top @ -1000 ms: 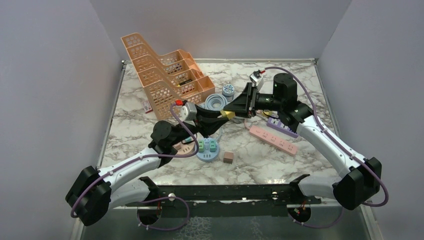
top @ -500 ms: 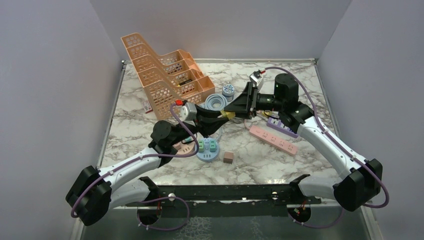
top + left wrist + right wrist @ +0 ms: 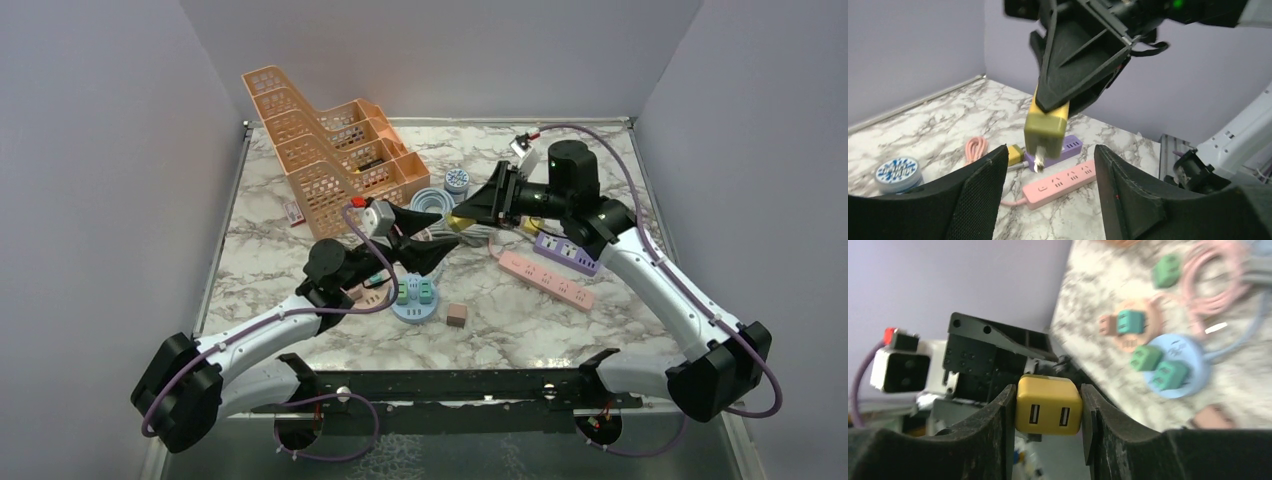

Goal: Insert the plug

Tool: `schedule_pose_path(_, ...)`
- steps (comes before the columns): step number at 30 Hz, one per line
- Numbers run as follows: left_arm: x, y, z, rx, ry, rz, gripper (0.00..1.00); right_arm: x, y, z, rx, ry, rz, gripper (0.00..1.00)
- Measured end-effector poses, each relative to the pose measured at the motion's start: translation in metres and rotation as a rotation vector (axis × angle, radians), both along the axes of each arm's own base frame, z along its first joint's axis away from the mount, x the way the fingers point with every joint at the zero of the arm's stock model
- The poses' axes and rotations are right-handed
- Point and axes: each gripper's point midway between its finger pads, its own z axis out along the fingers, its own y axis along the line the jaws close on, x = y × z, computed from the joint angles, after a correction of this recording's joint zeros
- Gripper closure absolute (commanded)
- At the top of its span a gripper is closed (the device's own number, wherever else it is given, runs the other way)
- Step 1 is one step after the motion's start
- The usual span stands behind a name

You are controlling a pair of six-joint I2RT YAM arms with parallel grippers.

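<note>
And there's the yellow plug (image 3: pixel 1048 411), pinched flat on both sides by the right gripper (image 3: pixel 1048 390), the jaws narrow and snug against its faces. Its two USB ports stare straight back at the right wrist camera. From the left wrist you can see the metal prongs poking out of the far end, pointing sideways toward the left gripper. It's up in the air, not resting on anything, and in the top view it hangs just off the left end of the pink power strip (image 3: pixel 547 280).

The left gripper (image 3: pixel 1049 150) is right there beside it, jaws spread, clear daylight between each black finger (image 3: pixel 979 192) and the plug. Nothing in its grasp.

Now the pink power strip itself: lying flat on the marble table (image 3: pixel 500 330), sockets up, angled across the right half. Touching or just behind it sits the purple power strip (image 3: pixel 565 255). Left of the pink strip, a blue round base (image 3: pixel 415 300) carrying green plugs, with a small brown block (image 3: pixel 457 316) between the two. Well off to the strip's far left stands the orange basket rack (image 3: pixel 320 150).
</note>
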Motion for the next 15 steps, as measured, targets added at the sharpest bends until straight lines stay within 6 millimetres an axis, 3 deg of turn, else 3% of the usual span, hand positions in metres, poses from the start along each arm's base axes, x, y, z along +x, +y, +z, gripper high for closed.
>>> schedule_pose_path(4, 0.013, 0.009, -0.013, 0.021, 0.067, 0.093, 0.23, 0.036, -0.024, -0.007, -0.183, -0.127, -0.184, 0.83)
schedule_pose_path(6, 0.021, 0.016, -0.022, 0.044, 0.111, 0.155, 0.21, 0.055, -0.044, -0.02, -0.3, -0.167, -0.289, 0.83)
schedule_pose_path(10, 0.038, 0.036, -0.046, 0.106, 0.22, 0.302, 0.19, 0.088, -0.1, -0.067, -0.584, -0.159, -0.491, 0.83)
schedule_pose_path(15, 0.051, 0.054, -0.067, 0.205, 0.36, 0.438, 0.14, 0.103, -0.173, -0.127, -0.877, -0.062, -0.654, 0.84)
